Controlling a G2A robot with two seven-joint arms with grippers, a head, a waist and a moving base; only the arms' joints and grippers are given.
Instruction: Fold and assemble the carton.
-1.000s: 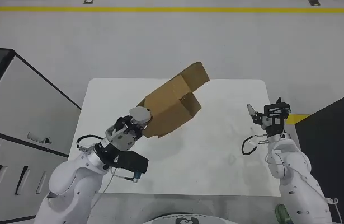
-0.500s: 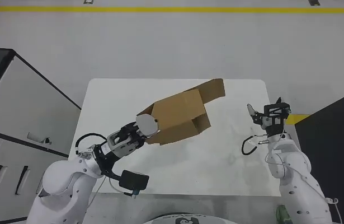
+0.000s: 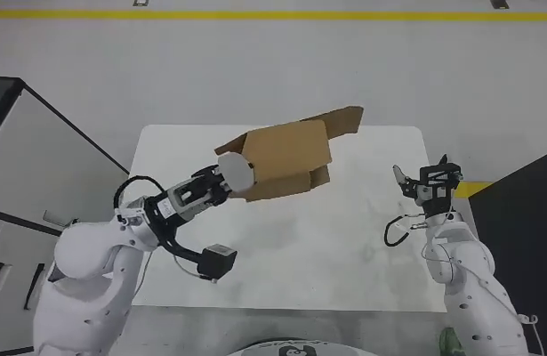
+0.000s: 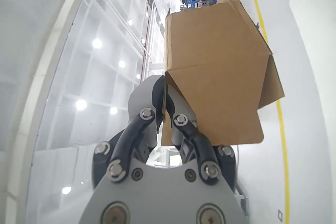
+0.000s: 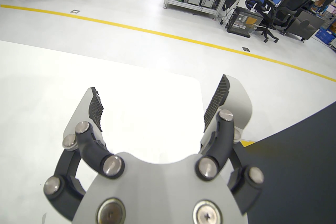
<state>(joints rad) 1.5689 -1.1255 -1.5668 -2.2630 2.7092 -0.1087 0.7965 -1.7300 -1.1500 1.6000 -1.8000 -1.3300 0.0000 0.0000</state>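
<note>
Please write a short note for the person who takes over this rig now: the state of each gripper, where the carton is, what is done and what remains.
Left gripper: shut on an edge of the carton, holding it up off the table, above its far half.
Right gripper: open, empty, near the table's right edge.
Done: carton picked up and opened into a box shape.
To do: fold the flaps, which stick out loose, and close it; the right gripper will probably have to help.

The carton (image 3: 286, 160) blocks the table's (image 3: 344, 249) far middle; open room toward right pincer (image 3: 422, 171)
</note>
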